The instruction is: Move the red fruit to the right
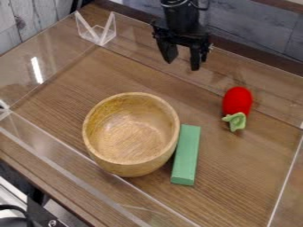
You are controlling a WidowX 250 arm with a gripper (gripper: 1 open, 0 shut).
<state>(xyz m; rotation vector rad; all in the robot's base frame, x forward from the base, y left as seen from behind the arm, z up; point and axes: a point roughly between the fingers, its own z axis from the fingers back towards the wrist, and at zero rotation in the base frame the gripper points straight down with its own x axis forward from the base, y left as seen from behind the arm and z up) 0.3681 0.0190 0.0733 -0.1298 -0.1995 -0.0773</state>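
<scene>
Black fingers (183,56) are seen spread wide and empty, pointing steeply down, hovering over the back of the wood-grain counter (130,71) at about 12 o'clock in the view. The small round bright-red toy fruit with pale green leafy end (238,105) is lying on the counter at about 3 o'clock, close to the right clear wall; from the fingers it sits toward 4 to 5 o'clock, well apart, nothing touching it. Its long axis is judged to run roughly 12 to 6, leaf end at 6. The path between fingers and fruit is bare counter. A round light wooden bowl (130,133) is placed left of centre at about 7 o'clock, with a flat green rectangular block (187,154) just beside its right rim, long axis 12 to 6; both are off the line of approach. A clear acrylic tray wall (284,191) rings the workspace; little room is judged to be left on the fruit's right, so that wall is the likely limit on travel.
</scene>
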